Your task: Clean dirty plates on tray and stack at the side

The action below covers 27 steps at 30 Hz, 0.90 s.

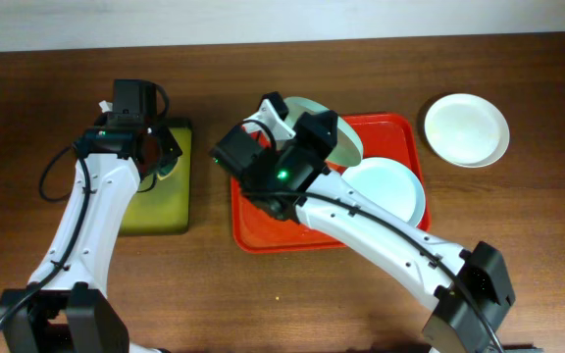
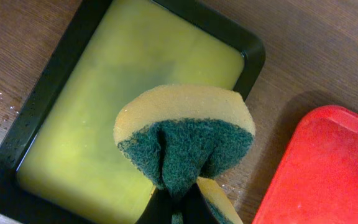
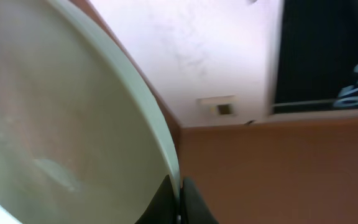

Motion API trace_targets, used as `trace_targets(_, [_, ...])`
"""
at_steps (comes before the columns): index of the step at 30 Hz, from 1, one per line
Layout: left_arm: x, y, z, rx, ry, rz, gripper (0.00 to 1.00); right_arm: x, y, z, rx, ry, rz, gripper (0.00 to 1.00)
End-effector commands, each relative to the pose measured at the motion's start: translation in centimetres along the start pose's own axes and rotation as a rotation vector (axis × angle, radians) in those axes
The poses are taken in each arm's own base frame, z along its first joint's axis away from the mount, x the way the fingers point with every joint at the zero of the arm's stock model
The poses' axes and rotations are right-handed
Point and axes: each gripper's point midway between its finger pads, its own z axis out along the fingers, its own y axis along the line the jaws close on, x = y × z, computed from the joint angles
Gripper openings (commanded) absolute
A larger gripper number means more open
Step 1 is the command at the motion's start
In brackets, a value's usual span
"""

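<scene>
Mint plate [image 1: 349, 142] stands tilted, rim clamped in right gripper [image 3: 180, 202].

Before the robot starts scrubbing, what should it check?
1. The left gripper holds the sponge: ok.
2. The right gripper pinches the tilted plate by its rim: ok.
3. The tilted plate hangs over the red tray: ok.
4. The sponge is at the plate: not ok, it is over the black tray.
5. The sponge is wet enough: cannot tell.
</scene>
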Motion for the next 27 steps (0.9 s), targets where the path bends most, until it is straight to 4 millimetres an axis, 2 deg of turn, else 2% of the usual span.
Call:
trace_targets(1, [-0.4, 0.3, -0.6, -0.005, -0.017, 0.006, 0.0, -0.2, -3.1, -1.4, 0.141, 0.006, -0.088, 0.04])
trace_targets(5, [-0.3, 0.3, -0.6, -0.005, -0.016, 0.006, 0.0, -0.6, -3.5, -1.6, 0.158, 0.009, -0.156, 0.04])
trace_targets(8, [-0.3, 0.3, -0.6, -0.005, -0.016, 0.007, 0.0, -1.0, -2.8, -1.5, 0.117, -0.016, -0.102, 0.04])
trace_targets(9, [-0.3, 0.3, -0.6, -0.005, -0.015, 0.007, 0.0, -1.5, -1.3, -1.5, 0.03, -0.051, -0.055, 0.04])
trace_targets(11, [-0.3, 0.4, -0.6, -0.007, -0.013, 0.007, 0.0, -2.1, 3.8, -1.5, -0.268, -0.114, -0.012, 0.04])
trace_targets(12, [-0.2, 0.4, -0.6, -0.008, -0.011, 0.008, 0.0, -2.1, 5.5, -1.5, -0.368, -0.12, 0.006, 0.04])
trace_targets(13, [-0.2, 0.4, -0.6, -0.008, -0.011, 0.008, 0.0, -1.9, 6.0, -1.0, -0.402, -0.101, 0.057, 0.04])
trace_targets(14, [-0.2, 0.4, -0.6, -0.007, -0.011, 0.007, 0.0, -1.4, 5.4, -0.2, -0.371, -0.061, 0.129, 0.04])
trace_targets(16, [-0.1, 0.3, -0.6, -0.001, -0.007, 0.008, 0.0, -0.1, 2.1, 1.0, -0.172, -0.002, 0.194, 0.04])
trace_targets(19, [-0.1, 0.3, -0.6, -0.001, -0.006, 0.008, 0.0, 0.7, -2.3, 0.4, 0.101, 0.026, 0.187, 0.04])
trace_targets(20, [-0.1, 0.3, -0.6, -0.001, -0.006, 0.008, 0.0, 0.8, -3.0, 0.1, 0.146, 0.028, 0.184, 0.04])
trace_targets(21, [-0.1, 0.3, -0.6, -0.001, -0.006, 0.008, 0.0, 0.7, -2.7, 0.0, 0.127, 0.02, 0.184, 0.04])
trace_targets(22, [-0.1, 0.3, -0.6, -0.001, -0.006, 0.008, 0.0, 0.4, -1.6, 0.1, 0.062, 0.009, 0.184, 0.04])
trace_targets(26, [-0.1, 0.3, -0.6, -0.001, -0.006, 0.008, 0.0, -1.1, 5.9, 0.1, -0.394, -0.035, 0.188, 0.04])
trace_targets(27, [-0.1, 0.3, -0.6, -0.001, -0.006, 0.008, 0.0, -0.8, 6.7, 0.7, -0.441, -0.018, 0.19, 0.04])
